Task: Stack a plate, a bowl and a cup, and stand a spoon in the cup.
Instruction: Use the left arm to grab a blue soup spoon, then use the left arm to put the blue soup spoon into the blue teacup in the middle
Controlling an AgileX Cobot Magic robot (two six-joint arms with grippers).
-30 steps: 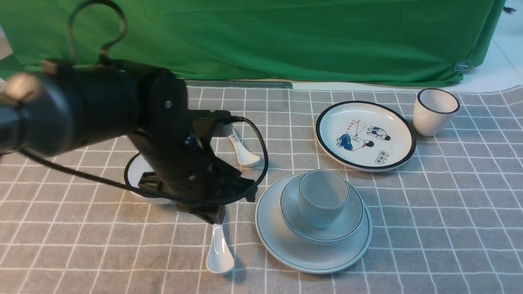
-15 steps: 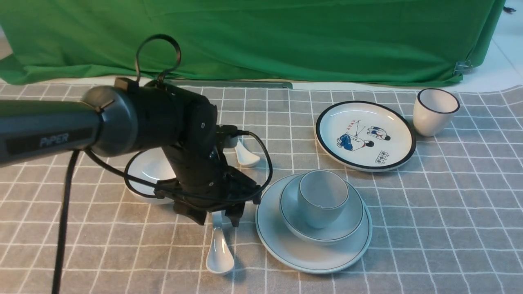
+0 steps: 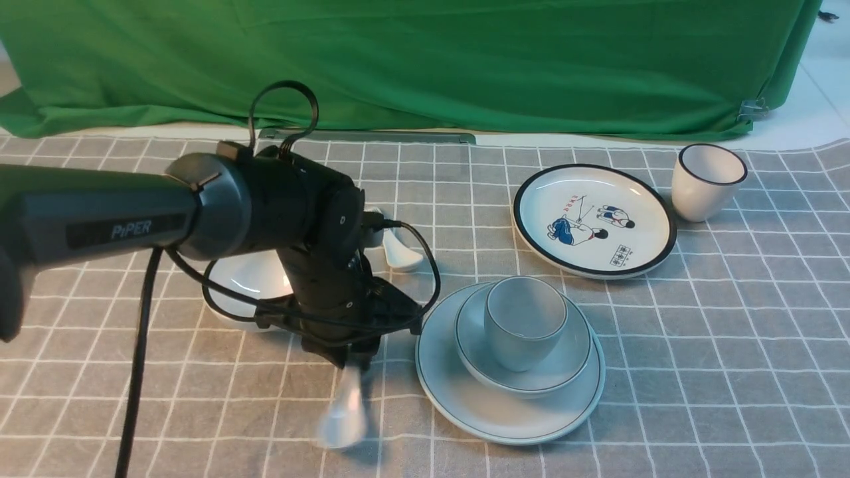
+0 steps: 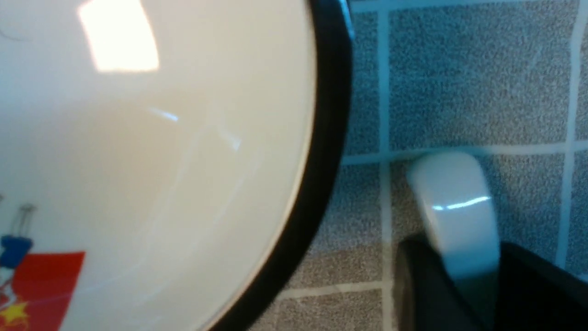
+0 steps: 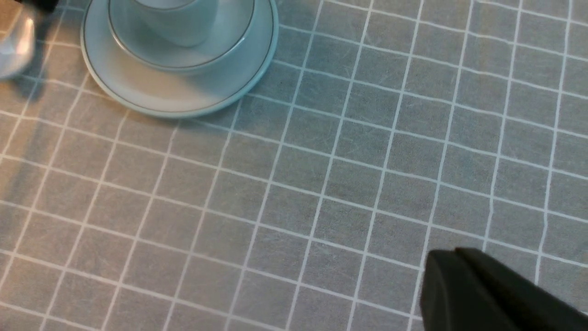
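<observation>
At eight o'clock from the plate [image 3: 445, 392], the left gripper [image 3: 356, 362] is pinched nearly shut on the spoon [image 4: 452, 207] handle. The scoop hangs low and blurred, and whether it is clear of the cloth [image 3: 697, 372] I cannot tell. The cup [image 3: 521, 325] sits in the bowl [image 3: 571, 358] on the plate. Best raise the spoon above the rims, carry it toward three o'clock, centre it over the cup, lower scoop-first and release gently against the rim. The right gripper [image 5: 459, 280] is closed and empty.

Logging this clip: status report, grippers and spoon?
Left gripper shut on spoon; right gripper shut, empty. Cup on bowl on plate. Nothing between spoon and cup.
</observation>
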